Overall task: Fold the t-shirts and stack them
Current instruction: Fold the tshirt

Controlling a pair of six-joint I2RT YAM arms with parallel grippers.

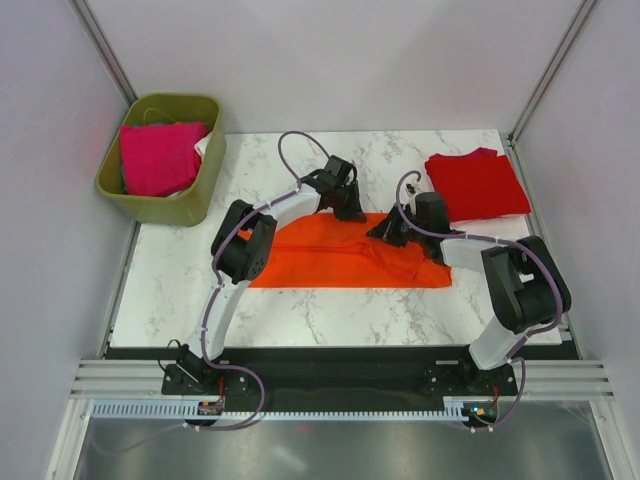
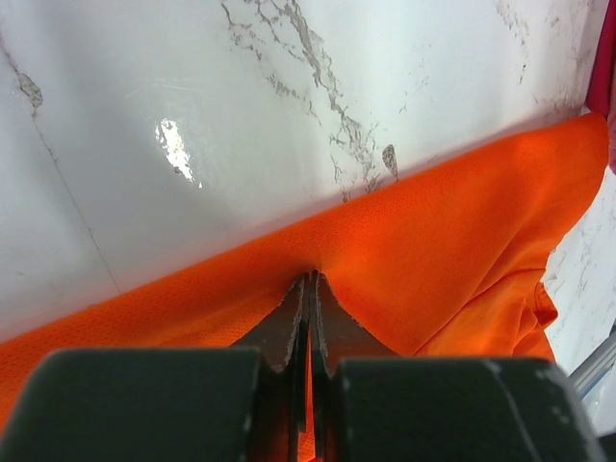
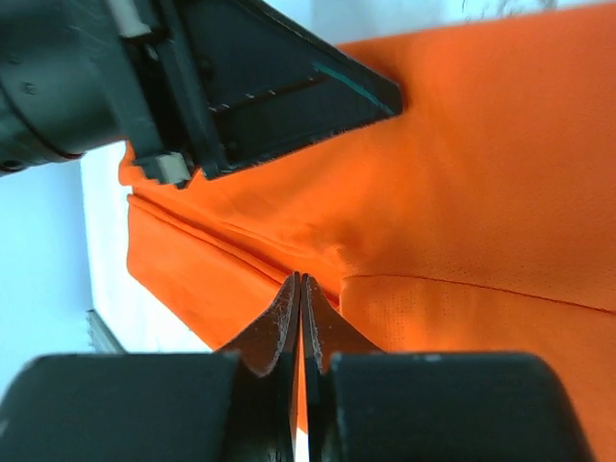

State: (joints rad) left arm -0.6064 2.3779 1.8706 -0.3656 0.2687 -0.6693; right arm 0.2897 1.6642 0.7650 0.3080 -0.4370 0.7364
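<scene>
Left hand (image 2: 310, 281), jaws pressed together, pinches the far edge of the orange cloth t-shirt (image 1: 340, 265) spread on the white marbled table (image 1: 300, 315). Right hand (image 3: 298, 281), jaws likewise closed, is empty, just above it. Red cloth t-shirt (image 1: 478, 185) lies folded at far right; magenta pink cloth t-shirt (image 1: 158, 158) sits in the olive-green plastic bin (image 1: 165, 208).

1 overhead, 2 wrist close-ups on shirt (image 1: 330, 266)

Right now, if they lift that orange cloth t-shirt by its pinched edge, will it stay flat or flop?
Probably floppy: the orange cloth t-shirt is soft and creased. Likely light: thin mesh knit. It may slide easily on the glossy marble-patterned table.
</scene>
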